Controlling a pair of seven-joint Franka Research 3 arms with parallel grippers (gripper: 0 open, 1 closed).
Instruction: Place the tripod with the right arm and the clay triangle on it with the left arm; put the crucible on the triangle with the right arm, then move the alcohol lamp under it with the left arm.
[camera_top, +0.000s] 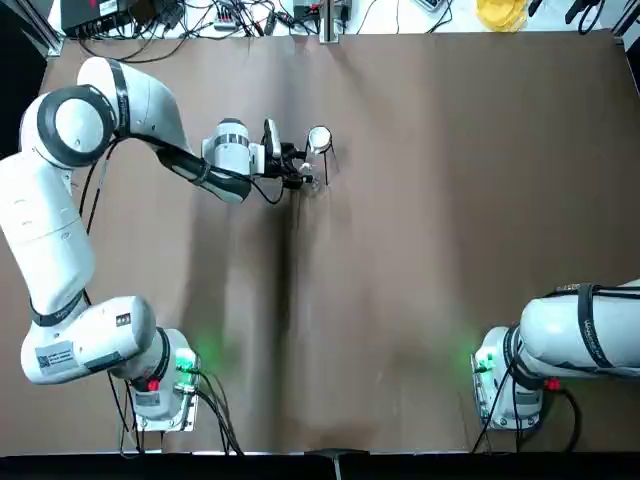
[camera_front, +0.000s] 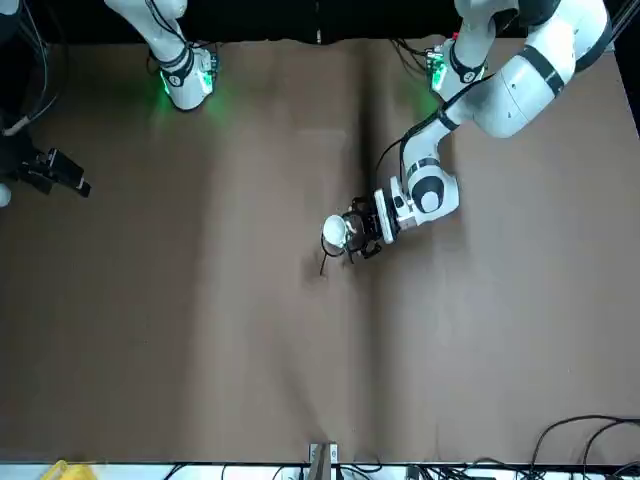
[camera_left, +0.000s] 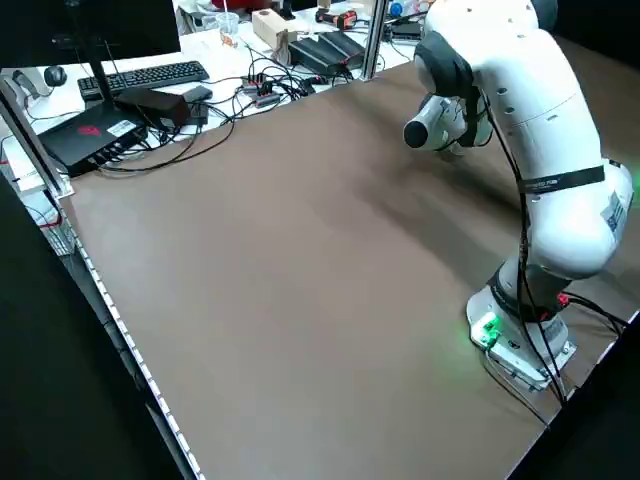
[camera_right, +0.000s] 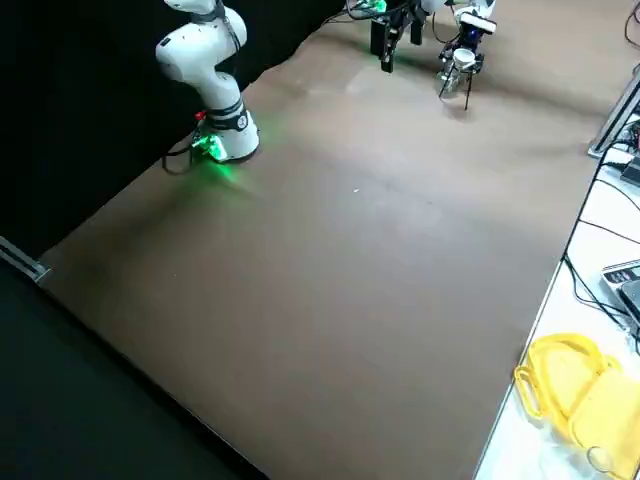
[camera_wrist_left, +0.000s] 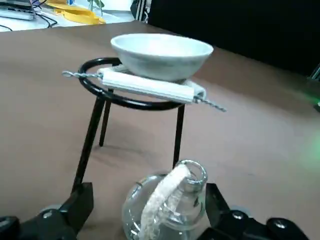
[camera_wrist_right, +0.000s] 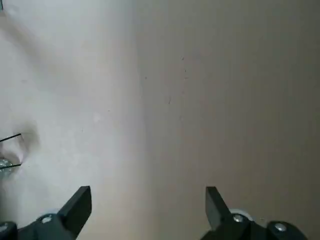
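Glass alcohol lamp (camera_wrist_left: 187, 215), left wrist view: standing low between the widely parted fingers of the left gripper (camera_wrist_left: 149, 194), near the tripod (camera_wrist_left: 132, 104); no squeeze on it is seen.
White wick (camera_wrist_left: 162, 200): soft cord, best left untouched.
Lamp handling: light, slick and breakable, by judgement; to be taken gently by the round body, low down, and slid along the table rather than lifted.
Porcelain-like crucible (camera_wrist_left: 162, 62): resting upright on the clay triangle (camera_wrist_left: 145, 86), which is laid across the tripod's ring. Stiff but likely brittle and easily tipped; a bumped leg could spill the stack.
Twisted wire ends (camera_wrist_left: 82, 75): projecting past the ring, to be kept clear of.
Top view: the left gripper is seen just beside the tripod; the lamp's glints lie by the crucible, not centred under it. The final push beneath is judged to remain.
Front view: the right gripper (camera_front: 70, 175) is held well apart from the stand, idle.
Left side view: the stack is hidden; only the left arm (camera_left: 545, 130) is shown at length.
Right side view: the tripod's slim legs are shown, with the lamp close by.
Right wrist view: the right gripper's fingers are spread, with nothing grasped, a fact not readable from overhead.
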